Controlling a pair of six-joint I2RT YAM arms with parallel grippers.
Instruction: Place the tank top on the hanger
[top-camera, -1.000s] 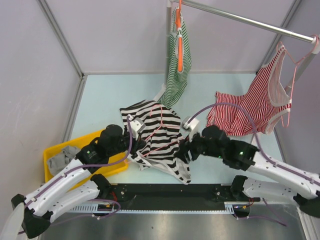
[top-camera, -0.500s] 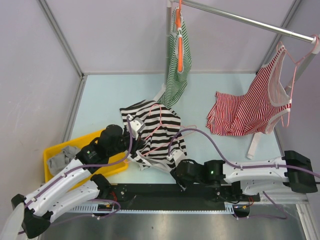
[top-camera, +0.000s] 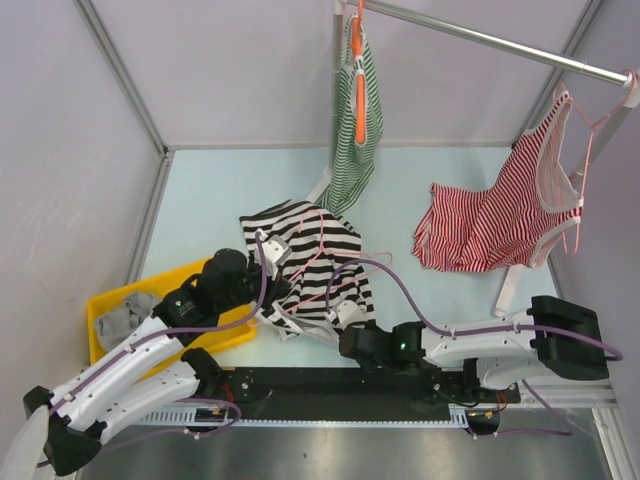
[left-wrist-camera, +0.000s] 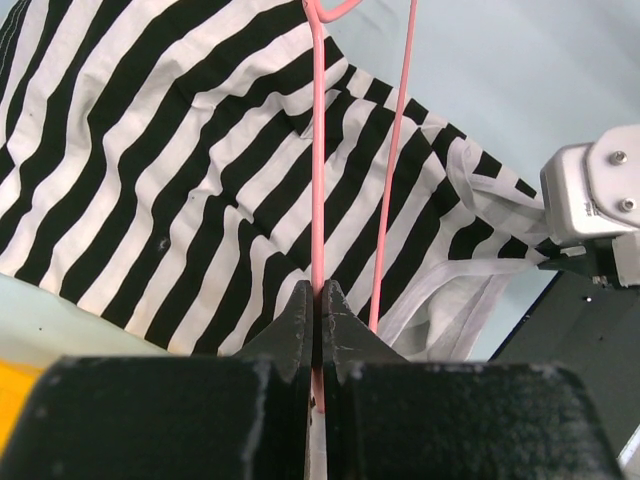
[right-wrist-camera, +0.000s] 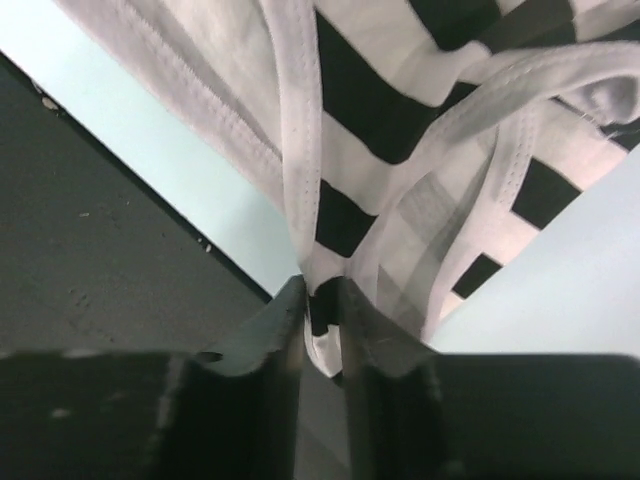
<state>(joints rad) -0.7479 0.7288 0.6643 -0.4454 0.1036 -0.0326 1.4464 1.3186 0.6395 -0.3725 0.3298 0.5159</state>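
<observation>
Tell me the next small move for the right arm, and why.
Probably lift the right gripper slightly, raising the edging it pinches. Its fingers are shut on the tank top's white edging at the table's near edge, while the left gripper clamps the pink hanger lying on top, not yet inside.

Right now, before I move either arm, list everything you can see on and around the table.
tank top: one, black and white stripes with pale edging, crumpled at the table's centre
hanger: one, pale pink wire, lying on the tank top
green-and-white top: one, hanging from the rail at the back
orange hanger: one, carrying the green-and-white top
red-and-white top: one, hanging at the rail's right end
rail: one, metal, across the back right
bin: one, yellow, near left
grey cloth: one, inside the bin
table: one, pale blue
left gripper: jaws shut on the hanger wire
right gripper: jaws shut on the tank top's pale edging
</observation>
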